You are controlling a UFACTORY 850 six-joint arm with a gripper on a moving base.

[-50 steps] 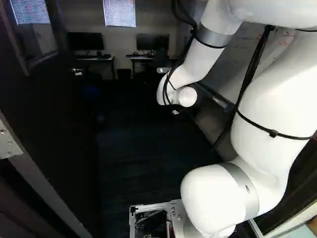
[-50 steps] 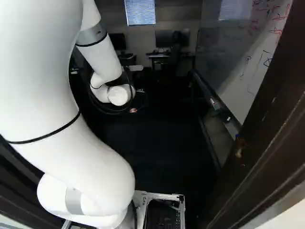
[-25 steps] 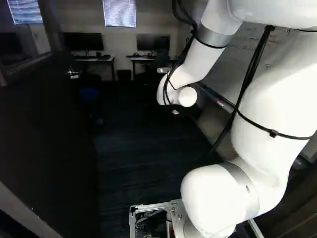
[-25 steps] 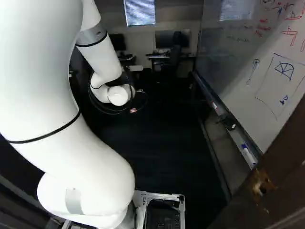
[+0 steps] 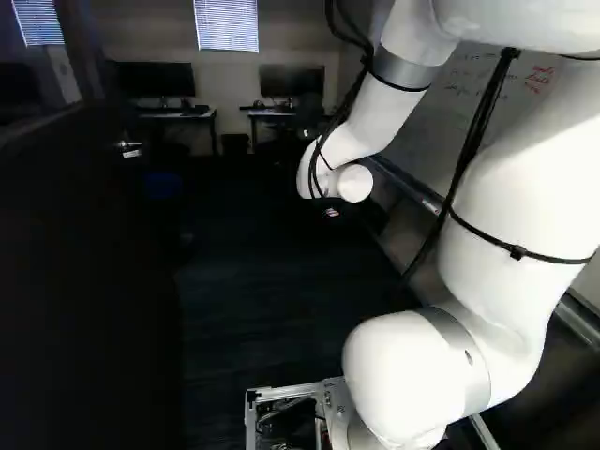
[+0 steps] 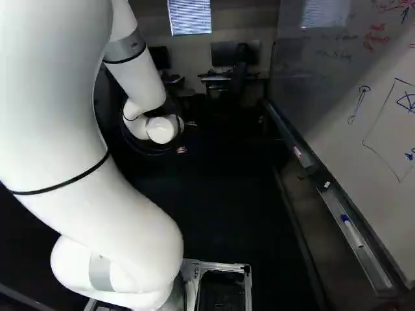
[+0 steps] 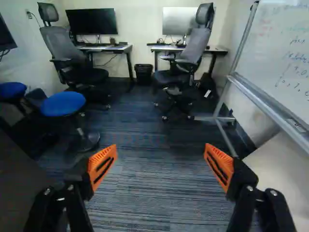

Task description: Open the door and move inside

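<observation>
The door point(image 5: 89, 281) is standing open at the left of the left base view, apart from the tool point(image 6: 181, 149) and to its left. The white arm point(image 5: 525, 187) is rising from its foot joint, bending over near that view's upper edge and sloping down and ahead, while the tool is pointing into the room, fingers spread wide. Ahead, office chairs point(image 7: 75, 55) and monitors point(image 7: 91, 21) are standing beyond a blue stool point(image 7: 63, 104), with a whiteboard point(image 7: 275, 53) rising to the tool's right.
</observation>
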